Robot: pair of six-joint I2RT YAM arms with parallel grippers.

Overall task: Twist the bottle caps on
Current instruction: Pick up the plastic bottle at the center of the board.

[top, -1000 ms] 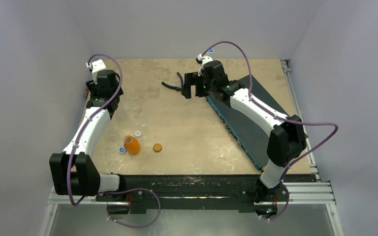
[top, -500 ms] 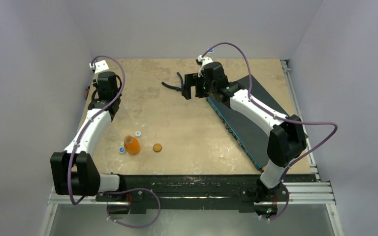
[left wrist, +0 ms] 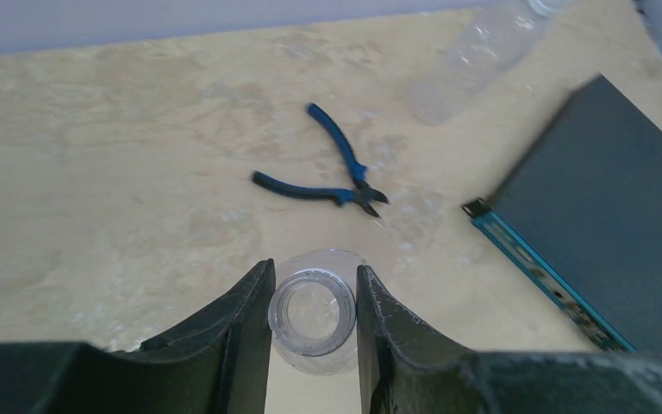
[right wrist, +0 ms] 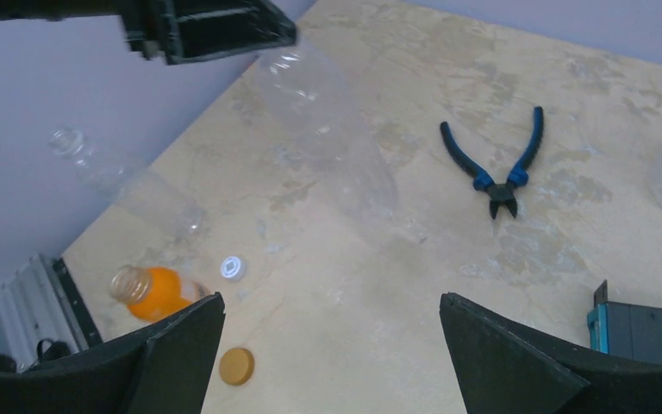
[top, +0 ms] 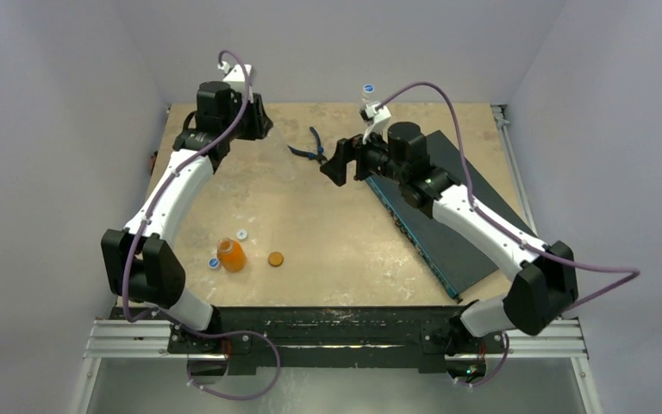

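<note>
Left gripper (left wrist: 313,274) is clamped tight on the open neck of a clear bottle (left wrist: 313,321) at about 11 o'clock on the table. The right gripper (right wrist: 329,304) hangs near the middle back with its jaws spread wide and nothing between them. Pale lilac-grey walls (top: 69,129) close in the left, back and right sides. The table (top: 336,233) is tan and mottled, with whitish scuffs. A dark board (top: 452,220) with a blue edge lies slanted at 3 o'clock, partly covered by the right arm. From above the held bottle is almost invisible. The right wrist view shows its body slanting down from the left gripper, but I cannot tell whether its lower end touches the table. A second clear bottle (left wrist: 483,52) stands toward 1 o'clock, beyond the pliers, cut off by the top edge of the left wrist view. A third clear bottle (right wrist: 129,177) stands faintly at 9 o'clock by the left wall. The orange bottle (top: 232,255) stands upright at 7 o'clock with its mouth uncapped. Blue-handled pliers (top: 310,147) lie at 12 o'clock with the handles apart. An orange cap (top: 275,258) lies flat near the orange bottle at its 3 o'clock. One pale cap (top: 241,234) sits just beside that bottle at 1 o'clock, and a second pale cap (top: 213,264) at 8 o'clock.
</note>
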